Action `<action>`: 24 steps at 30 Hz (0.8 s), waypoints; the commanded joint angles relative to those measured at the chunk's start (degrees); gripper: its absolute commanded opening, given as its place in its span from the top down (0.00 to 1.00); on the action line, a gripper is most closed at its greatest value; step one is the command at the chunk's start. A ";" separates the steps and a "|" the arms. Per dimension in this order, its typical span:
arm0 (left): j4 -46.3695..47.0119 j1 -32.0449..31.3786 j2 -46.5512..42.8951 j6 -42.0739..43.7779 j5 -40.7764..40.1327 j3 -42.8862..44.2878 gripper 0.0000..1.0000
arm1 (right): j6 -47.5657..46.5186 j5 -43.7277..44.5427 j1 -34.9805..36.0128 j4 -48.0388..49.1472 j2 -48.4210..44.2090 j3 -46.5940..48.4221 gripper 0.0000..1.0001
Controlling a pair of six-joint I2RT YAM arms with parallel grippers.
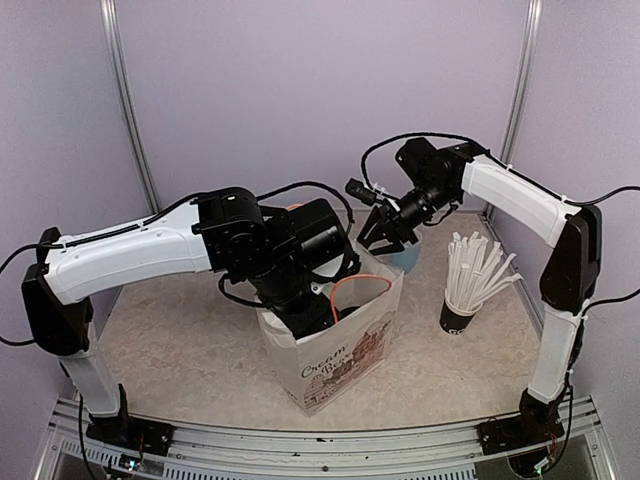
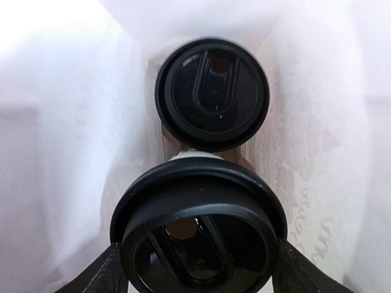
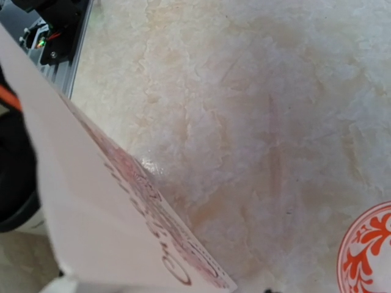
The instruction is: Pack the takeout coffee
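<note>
Two takeout coffee cups with black lids stand inside the white paper bag (image 1: 340, 350), whose walls (image 2: 61, 152) fill the left wrist view. The far lid (image 2: 212, 93) stands free against the bag's back. The near lid (image 2: 198, 238) sits between my left gripper's (image 2: 198, 271) fingers (image 2: 104, 274), which press against both its sides. From above, the left gripper (image 1: 300, 305) reaches down into the bag's mouth. My right gripper (image 1: 383, 238) hovers at the bag's far right rim. Its fingers do not show in its own view, where the printed bag panel (image 3: 91, 213) crosses the lower left.
A dark cup of white straws (image 1: 462, 300) stands right of the bag. A light blue mug (image 1: 408, 258) sits behind the bag, under the right gripper. A white disc with a red ornament (image 3: 372, 250) lies on the marbled tabletop (image 3: 256, 122). The metal rail (image 3: 55, 43) borders the table.
</note>
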 commanded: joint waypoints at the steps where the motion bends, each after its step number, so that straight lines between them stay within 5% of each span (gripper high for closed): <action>1: 1.16 0.43 -1.92 1.91 -1.38 3.41 0.23 | 0.61 0.76 -0.28 -1.75 -2.38 0.81 0.53; 24: 7.89 0.96 -7.70 5.55 -6.84 8.05 0.26 | 3.25 4.73 -1.38 -3.65 -6.67 5.77 0.49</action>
